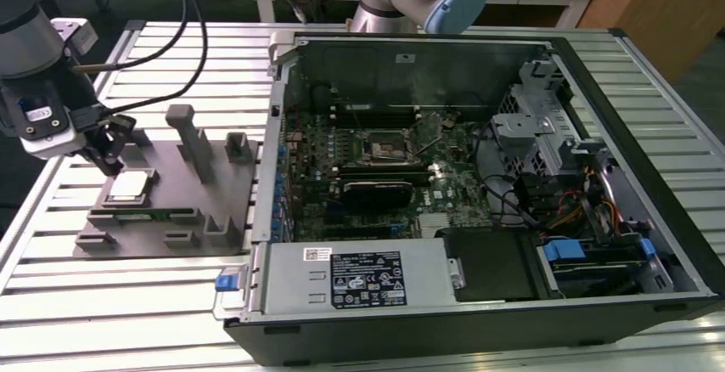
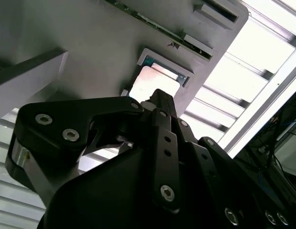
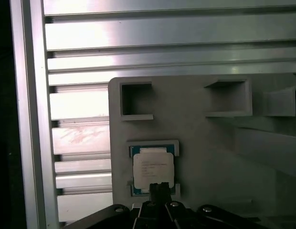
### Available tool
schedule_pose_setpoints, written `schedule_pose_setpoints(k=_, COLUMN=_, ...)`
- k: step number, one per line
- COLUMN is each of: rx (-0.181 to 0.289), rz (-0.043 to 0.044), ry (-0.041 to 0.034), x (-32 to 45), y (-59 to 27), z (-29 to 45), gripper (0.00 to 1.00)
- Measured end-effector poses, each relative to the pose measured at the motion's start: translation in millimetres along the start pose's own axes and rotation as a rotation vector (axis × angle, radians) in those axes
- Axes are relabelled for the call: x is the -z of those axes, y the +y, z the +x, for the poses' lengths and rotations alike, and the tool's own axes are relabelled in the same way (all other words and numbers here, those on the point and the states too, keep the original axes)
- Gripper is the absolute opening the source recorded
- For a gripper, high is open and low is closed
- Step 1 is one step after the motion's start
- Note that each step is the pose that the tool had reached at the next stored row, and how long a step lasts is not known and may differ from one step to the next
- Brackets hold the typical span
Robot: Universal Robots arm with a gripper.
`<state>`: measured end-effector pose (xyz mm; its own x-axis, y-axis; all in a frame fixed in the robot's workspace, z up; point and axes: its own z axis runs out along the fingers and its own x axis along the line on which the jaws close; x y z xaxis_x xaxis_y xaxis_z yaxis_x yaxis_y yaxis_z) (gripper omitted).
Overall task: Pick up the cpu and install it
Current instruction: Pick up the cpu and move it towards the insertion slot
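The cpu (image 1: 128, 187), a small square chip with a pale metal lid, lies flat in its recess on the grey tray (image 1: 227, 187) at the exterior view's left. My gripper (image 1: 109, 160) hangs just above the chip's far edge, fingers drawn together with nothing between them. In both wrist views the black fingertips (image 3: 159, 189) point at the cpu (image 3: 153, 167), close over one of its edges; the cpu (image 2: 155, 83) sits framed in its pocket beyond the gripper (image 2: 159, 98). The open socket (image 1: 379, 145) lies on the motherboard inside the computer case.
The open computer case (image 1: 476, 177) takes up the middle and right of the slatted metal table. Upright grey posts (image 1: 187, 138) rise from the tray close to my gripper. A green memory stick (image 1: 142, 214) lies on the tray in front of the cpu.
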<state>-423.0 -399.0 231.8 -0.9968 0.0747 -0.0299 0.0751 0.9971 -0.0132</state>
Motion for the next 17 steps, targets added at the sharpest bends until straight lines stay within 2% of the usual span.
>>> schedule_pose_setpoints(k=5, rx=0.000, rz=-0.0010, ry=0.0000, x=-7.8, y=-0.1, z=2.4, gripper=0.11)
schedule_pose_setpoints(k=10, rx=0.003, rz=-0.0014, ry=-0.0008, x=-11.5, y=0.0, z=2.6, gripper=0.11)
schedule_pose_setpoints(k=12, rx=0.004, rz=-0.0016, ry=-0.0043, x=-13.2, y=0.0, z=2.7, gripper=0.11)
schedule_pose_setpoints(k=17, rx=0.007, rz=-0.0029, ry=-0.0195, x=-18.1, y=0.0, z=2.8, gripper=0.11)
